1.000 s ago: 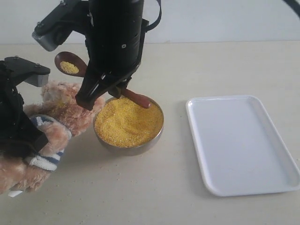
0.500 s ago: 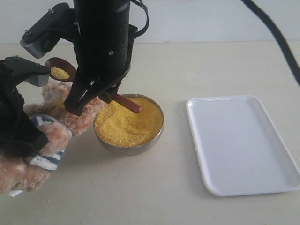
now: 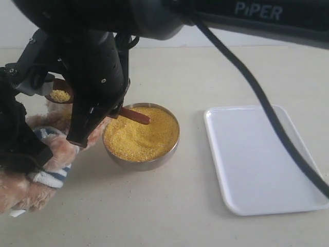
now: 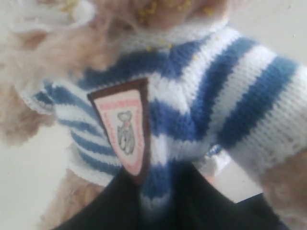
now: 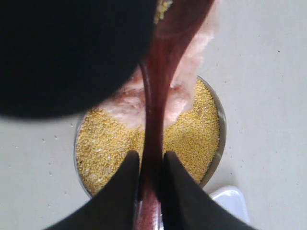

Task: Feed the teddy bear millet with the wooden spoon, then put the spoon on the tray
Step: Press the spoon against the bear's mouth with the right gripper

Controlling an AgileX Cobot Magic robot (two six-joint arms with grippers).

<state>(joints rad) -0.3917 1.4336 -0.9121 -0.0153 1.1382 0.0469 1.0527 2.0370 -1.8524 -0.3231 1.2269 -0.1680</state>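
- Only the left wrist view shows the badge (image 4: 125, 127) on the fluffy teddy bear (image 4: 216, 100); the left gripper (image 4: 156, 203) pinches its striped knit shirt (image 4: 192, 120).
- The right wrist view shows the right gripper (image 5: 151, 165) clamped narrowly on the slim handle of the wooden spoon (image 5: 160, 91).
- In the exterior view, the spoon's oval bowl holds grain above the bear's head, at left.
- The millet (image 3: 141, 135) fills the round metal bowl (image 3: 123, 160); the flat white tray (image 3: 267, 154) lies apart, at right.

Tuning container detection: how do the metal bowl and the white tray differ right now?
Shape: the metal bowl is round; the tray is rectangular with rounded corners.
Finish: the bowl is shiny metal, the tray plain white.
Contents: the bowl is full of yellow millet; the tray holds nothing.
Footprint: the tray covers more surface than the bowl.
Shared: both are shallow and sit flat on the beige table, side by side, not touching.
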